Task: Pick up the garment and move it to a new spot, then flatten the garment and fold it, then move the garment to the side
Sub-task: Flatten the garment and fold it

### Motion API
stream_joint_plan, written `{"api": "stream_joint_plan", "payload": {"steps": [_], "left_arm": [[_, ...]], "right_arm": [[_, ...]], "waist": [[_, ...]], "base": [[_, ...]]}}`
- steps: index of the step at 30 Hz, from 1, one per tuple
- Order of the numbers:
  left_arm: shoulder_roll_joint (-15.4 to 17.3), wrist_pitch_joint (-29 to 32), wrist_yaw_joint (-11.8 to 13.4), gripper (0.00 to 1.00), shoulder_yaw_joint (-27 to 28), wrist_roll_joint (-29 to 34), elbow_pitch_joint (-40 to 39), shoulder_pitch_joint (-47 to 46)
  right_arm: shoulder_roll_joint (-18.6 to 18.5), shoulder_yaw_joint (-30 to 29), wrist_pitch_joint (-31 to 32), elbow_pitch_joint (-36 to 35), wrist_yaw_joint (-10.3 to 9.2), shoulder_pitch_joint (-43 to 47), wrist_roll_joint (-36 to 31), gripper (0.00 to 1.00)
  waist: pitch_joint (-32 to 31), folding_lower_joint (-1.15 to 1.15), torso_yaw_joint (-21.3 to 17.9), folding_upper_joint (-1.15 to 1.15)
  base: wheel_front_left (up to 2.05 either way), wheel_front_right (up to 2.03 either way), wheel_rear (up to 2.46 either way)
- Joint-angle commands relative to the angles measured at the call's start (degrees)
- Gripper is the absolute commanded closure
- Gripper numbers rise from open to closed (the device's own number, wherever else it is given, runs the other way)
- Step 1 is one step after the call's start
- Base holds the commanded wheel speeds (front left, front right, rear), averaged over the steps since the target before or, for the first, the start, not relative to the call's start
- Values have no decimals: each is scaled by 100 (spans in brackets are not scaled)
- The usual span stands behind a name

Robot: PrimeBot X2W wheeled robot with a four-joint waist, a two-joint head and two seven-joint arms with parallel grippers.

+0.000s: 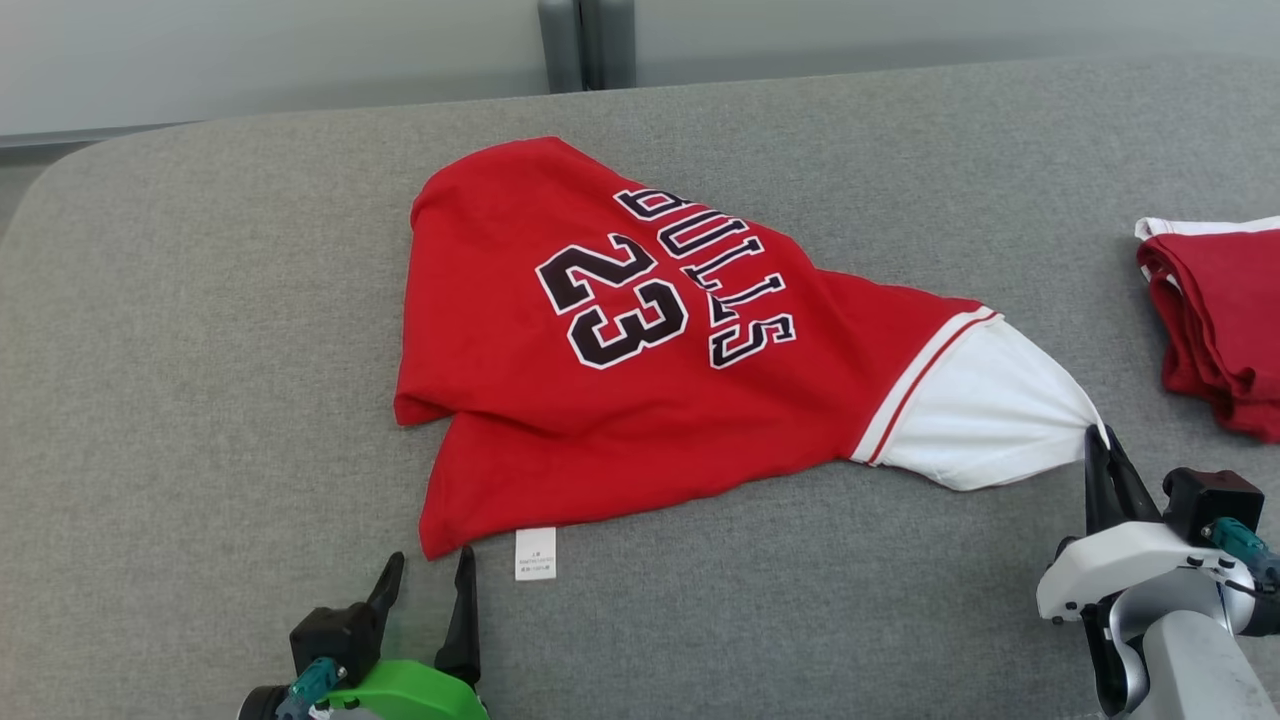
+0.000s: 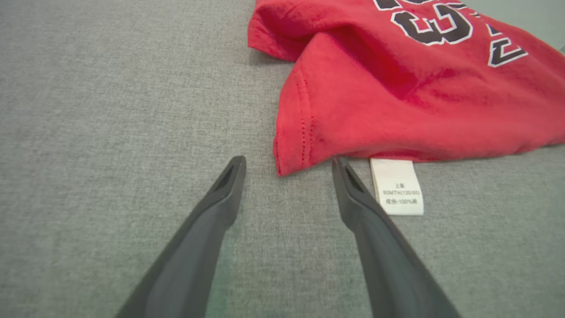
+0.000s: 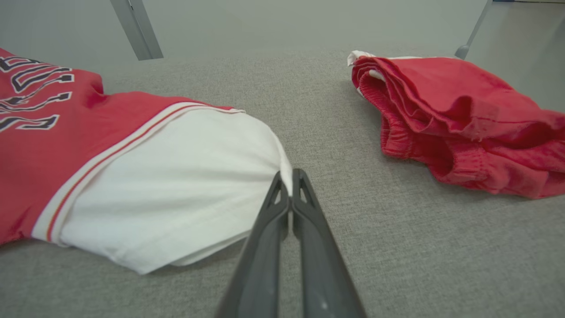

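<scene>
My right pincer was clamped tight on the tip of the white sleeve of the garment, a red jersey printed with BULLS and 23 in dark letters. The cloth bunched to a point between my fingers. From there the jersey spread away to the left of that pincer, lying rumpled and partly doubled over on the grey surface.

My left pincer stood wide and held nothing, its fingertips low over the surface. The jersey's red hem corner lay just ahead of the gap between those fingers. One fingertip reached the hem's edge, and I could not tell whether it touched. A white care label stuck out from under the hem, just to the right of that finger.

To the right of my right pincer, well apart from the jersey, lay a folded red piece of clothing with a white edge.
</scene>
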Motion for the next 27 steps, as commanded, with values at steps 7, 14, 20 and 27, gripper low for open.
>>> {"api": "stream_joint_plan", "payload": {"steps": [7,14,20,27], "left_arm": [[27,2,-98,0,-66,-166,172,-248],[26,5,-157,0,-53,-172,145,-313],[27,3,-280,100,-100,-57,21,-248],[27,2,-405,100,105,117,-389,-144]], "right_arm": [[-48,107,2,-166,-11,-113,56,100],[-52,147,2,-233,-11,-172,97,100],[-25,124,2,-285,-11,-170,113,100],[20,88,2,-482,-11,-214,262,100]], "waist": [[168,0,-140,0],[231,0,-175,0],[183,0,-107,0],[-100,0,11,0]], "base": [[0,0,0],[0,0,0],[0,0,0],[0,0,0]]}}
